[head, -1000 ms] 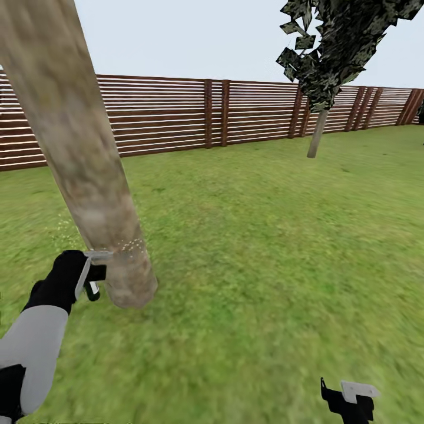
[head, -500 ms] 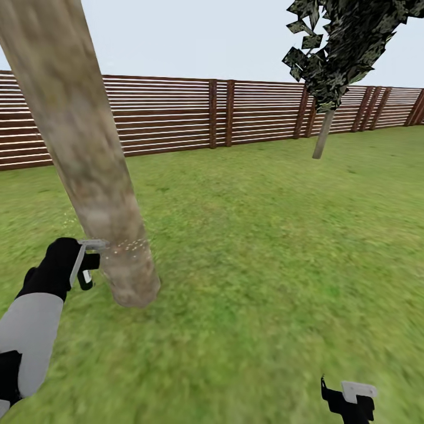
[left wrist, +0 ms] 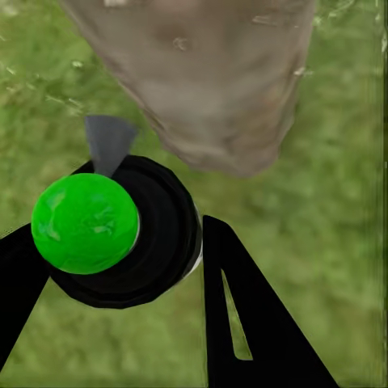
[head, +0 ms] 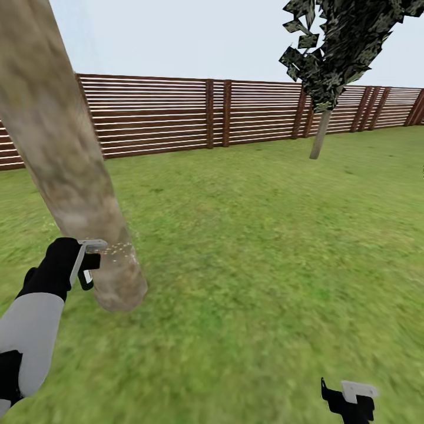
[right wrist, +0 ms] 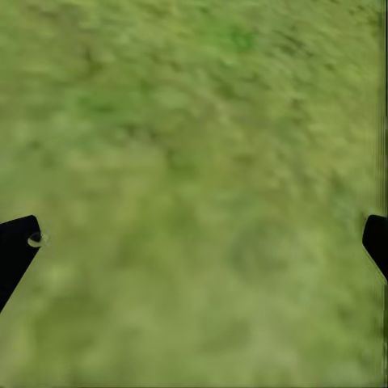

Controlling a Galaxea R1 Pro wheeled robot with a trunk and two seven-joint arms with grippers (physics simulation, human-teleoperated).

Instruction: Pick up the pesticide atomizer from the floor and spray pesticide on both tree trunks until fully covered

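Left hand [head: 82,265] grasps pesticide atomizer [left wrist: 121,230] beside tree trunk [head: 70,171]; wrist view reveals green cap. Right hand [right wrist: 194,242] released over grass.

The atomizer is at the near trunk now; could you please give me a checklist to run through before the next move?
1. Left gripper shut on the atomizer: ok.
2. Spray head facing the near tree trunk: ok.
3. Spray specks reaching the bark by the trunk base: ok.
4. Whole trunk covered: cannot tell.
5. Right gripper open over grass, nothing between its fingers: ok.
6. Second tree by the fence sprayed: cannot tell.
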